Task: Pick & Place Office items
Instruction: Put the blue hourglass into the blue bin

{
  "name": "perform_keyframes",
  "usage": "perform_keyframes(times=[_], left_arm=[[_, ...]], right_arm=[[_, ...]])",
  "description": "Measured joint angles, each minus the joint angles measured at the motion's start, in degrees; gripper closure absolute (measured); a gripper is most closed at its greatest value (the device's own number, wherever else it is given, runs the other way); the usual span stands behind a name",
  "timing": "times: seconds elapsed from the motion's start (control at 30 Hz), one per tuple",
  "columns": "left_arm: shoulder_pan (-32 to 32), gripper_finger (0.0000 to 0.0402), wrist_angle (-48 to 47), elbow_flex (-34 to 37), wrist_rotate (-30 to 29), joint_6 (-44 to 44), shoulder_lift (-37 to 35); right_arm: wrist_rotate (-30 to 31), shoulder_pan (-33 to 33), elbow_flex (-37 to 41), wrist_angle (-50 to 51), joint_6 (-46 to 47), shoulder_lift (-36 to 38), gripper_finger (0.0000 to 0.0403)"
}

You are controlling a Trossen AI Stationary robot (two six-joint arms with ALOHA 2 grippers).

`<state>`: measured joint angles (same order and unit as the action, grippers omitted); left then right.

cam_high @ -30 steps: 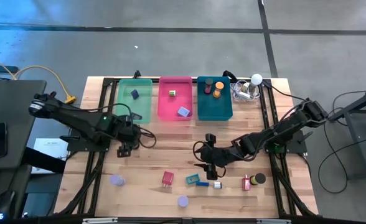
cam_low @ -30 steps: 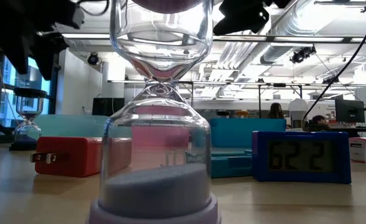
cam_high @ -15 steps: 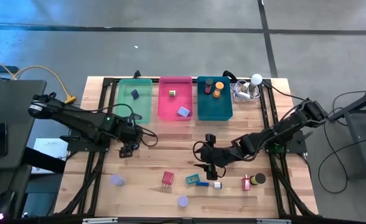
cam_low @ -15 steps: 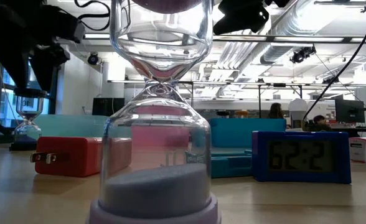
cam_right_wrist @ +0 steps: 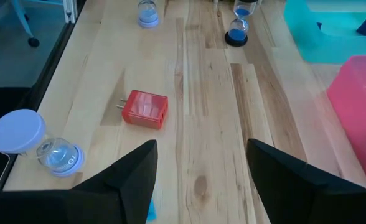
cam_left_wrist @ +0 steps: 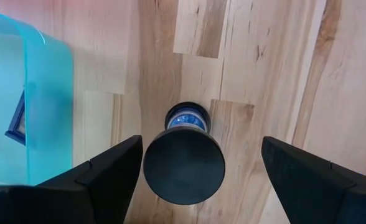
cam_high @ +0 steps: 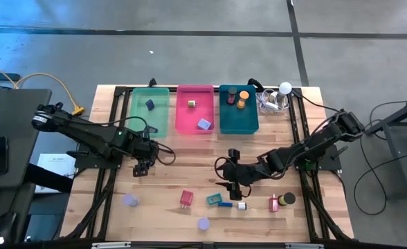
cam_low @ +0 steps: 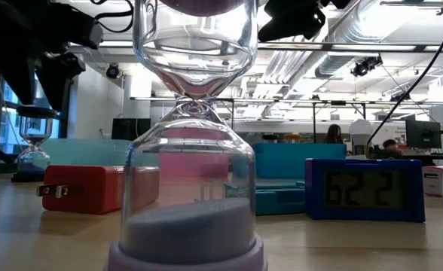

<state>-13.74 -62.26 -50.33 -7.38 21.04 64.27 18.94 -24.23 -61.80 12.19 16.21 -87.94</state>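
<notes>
Left wrist view: hanging open, left gripper [cam_left_wrist: 184,171] straddling a black-capped hourglass [cam_left_wrist: 184,163], fingers clear of it on both sides. Standing upright on the wooden table [cam_left_wrist: 282,74], long axis vertical, dark cap pointing straight up at the camera, blue sand below. Sitting at nine o'clock, green tray [cam_left_wrist: 27,99]. Waiting open mid-table, right gripper [cam_high: 225,181], red plug block [cam_high: 186,199] at seven o'clock.
</notes>
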Motion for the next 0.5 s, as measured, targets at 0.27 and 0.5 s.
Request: perform_keyframes(times=[0.27,0.5], left_arm=[[0.0,0.0083,-0.1,0.0,-0.4,0.0,0.0],[0.0,0.0083,-0.3,0.0,-3.9,-3.6,0.0]], right_arm=[[0.0,0.0,0.0,-0.3,-0.2,0.0,0.0167],[0.0,0.0,0.0,-0.4,-1.0,0.0,0.0167]])
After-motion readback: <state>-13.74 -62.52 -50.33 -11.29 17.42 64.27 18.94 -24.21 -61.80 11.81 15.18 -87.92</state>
